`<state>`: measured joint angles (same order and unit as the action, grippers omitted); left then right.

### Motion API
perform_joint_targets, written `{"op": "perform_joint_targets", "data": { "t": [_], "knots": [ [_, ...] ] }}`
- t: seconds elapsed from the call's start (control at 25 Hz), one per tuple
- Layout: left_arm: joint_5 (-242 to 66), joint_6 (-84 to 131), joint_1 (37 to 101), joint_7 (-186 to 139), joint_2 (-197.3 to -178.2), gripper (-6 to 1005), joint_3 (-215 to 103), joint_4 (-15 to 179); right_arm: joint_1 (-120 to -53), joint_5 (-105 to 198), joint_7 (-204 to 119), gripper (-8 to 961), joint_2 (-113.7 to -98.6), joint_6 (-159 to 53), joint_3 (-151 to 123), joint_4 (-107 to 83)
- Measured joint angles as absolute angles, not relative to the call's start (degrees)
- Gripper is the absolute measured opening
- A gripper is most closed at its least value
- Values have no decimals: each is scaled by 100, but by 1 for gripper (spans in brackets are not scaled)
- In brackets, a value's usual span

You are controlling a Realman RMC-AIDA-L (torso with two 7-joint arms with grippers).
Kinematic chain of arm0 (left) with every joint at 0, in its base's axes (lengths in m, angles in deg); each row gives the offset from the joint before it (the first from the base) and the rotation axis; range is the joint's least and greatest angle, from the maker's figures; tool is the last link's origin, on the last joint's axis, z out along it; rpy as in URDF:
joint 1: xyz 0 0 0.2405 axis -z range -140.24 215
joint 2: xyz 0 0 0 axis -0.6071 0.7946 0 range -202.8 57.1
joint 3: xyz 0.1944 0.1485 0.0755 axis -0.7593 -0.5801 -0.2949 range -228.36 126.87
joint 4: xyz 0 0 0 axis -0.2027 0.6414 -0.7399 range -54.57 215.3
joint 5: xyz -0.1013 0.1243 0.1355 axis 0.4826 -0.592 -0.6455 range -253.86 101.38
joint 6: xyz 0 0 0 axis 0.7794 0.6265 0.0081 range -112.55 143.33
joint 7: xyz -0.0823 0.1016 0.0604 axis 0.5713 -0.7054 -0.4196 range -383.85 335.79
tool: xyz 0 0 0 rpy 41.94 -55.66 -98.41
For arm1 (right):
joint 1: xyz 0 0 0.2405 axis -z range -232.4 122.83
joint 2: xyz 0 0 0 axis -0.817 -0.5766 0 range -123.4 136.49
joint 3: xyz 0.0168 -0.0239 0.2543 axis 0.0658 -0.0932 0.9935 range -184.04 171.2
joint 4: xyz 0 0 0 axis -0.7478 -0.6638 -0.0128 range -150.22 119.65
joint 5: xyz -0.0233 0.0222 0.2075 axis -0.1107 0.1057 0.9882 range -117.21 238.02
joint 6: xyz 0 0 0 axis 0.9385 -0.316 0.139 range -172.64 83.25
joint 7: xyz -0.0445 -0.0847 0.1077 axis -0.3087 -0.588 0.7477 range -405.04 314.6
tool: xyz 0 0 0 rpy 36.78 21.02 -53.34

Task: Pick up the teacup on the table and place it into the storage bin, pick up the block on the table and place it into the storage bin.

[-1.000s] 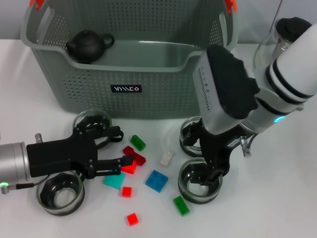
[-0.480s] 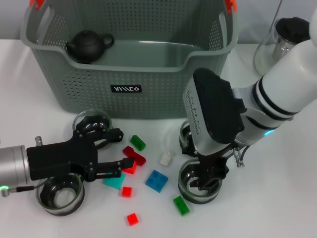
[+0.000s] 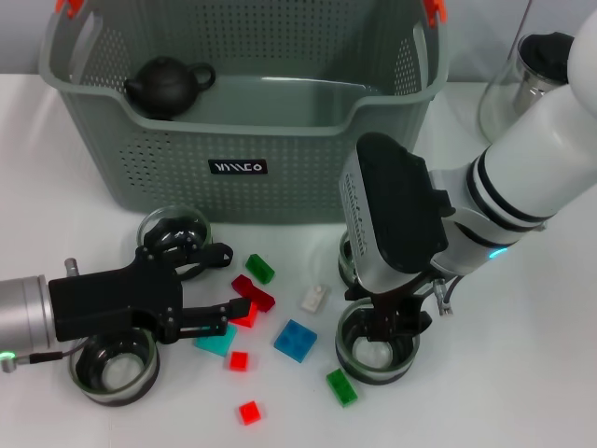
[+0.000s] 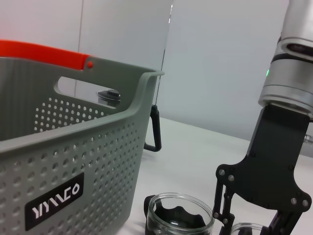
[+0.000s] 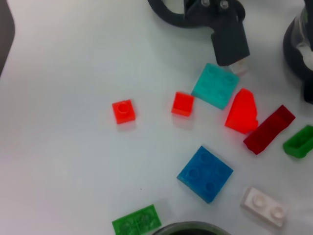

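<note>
The grey-green storage bin (image 3: 233, 168) stands at the back, also close in the left wrist view (image 4: 73, 161). Several glass teacups sit before it. My right gripper (image 3: 384, 325) is closing and reaches down into the rim of one teacup (image 3: 376, 355). A second teacup (image 3: 353, 259) lies half hidden under that arm. My left gripper (image 3: 227, 283) is open at the lower left. Its fingertips (image 3: 233, 309) are well above the table and overlap a dark red block (image 3: 254, 292) and a bright red block (image 3: 244, 315) in the head view. Its finger (image 5: 229, 39) also shows above the teal block (image 5: 215, 85).
A black teapot (image 3: 168, 84) lies in the bin. A glass teapot (image 3: 536, 70) stands at back right. Other teacups (image 3: 174, 229) (image 3: 114, 366) sit at the left. Loose blocks include blue (image 3: 295, 340), white (image 3: 314, 298), green (image 3: 341, 386) and small red (image 3: 249, 412).
My right arm has come down, bringing its gripper lower onto the front teacup. The left gripper has barely moved.
</note>
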<state>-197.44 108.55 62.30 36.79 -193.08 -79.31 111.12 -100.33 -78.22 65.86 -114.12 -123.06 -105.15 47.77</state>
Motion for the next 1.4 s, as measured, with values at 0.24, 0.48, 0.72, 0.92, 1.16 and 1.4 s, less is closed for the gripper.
{"op": "perform_joint_targets", "data": {
  "t": [0.24, 0.48, 0.72, 0.92, 1.16, 1.4],
  "knots": [
    [-19744, 10855, 6230, 3678, -19308, 844, -7931, 11112, -10058, -7821, 6587, 433, -11417, -12255, -10546, 4586],
    [-19744, 10855, 6229, 3679, -19314, 844, -7931, 11112, -10061, -7819, 6675, 365, -11421, -12119, -10653, 4503],
    [-19745, 10856, 6225, 3679, -19318, 843, -7931, 11091, -10073, -7822, 6841, 284, -11417, -12125, -10671, 4536],
    [-19744, 10856, 6225, 3675, -19318, 843, -7931, 11063, -10075, -7865, 6918, 187, -11413, -12146, -10687, 4533],
    [-19745, 10856, 6225, 3672, -19317, 843, -7931, 11059, -10060, -7873, 7025, 71, -11398, -12280, -10634, 4620],
    [-19745, 10856, 6222, 3670, -19312, 843, -7931, 11051, -9798, -7831, 7046, 53, -11370, -13228, -9918, 5705]
  ]
}}
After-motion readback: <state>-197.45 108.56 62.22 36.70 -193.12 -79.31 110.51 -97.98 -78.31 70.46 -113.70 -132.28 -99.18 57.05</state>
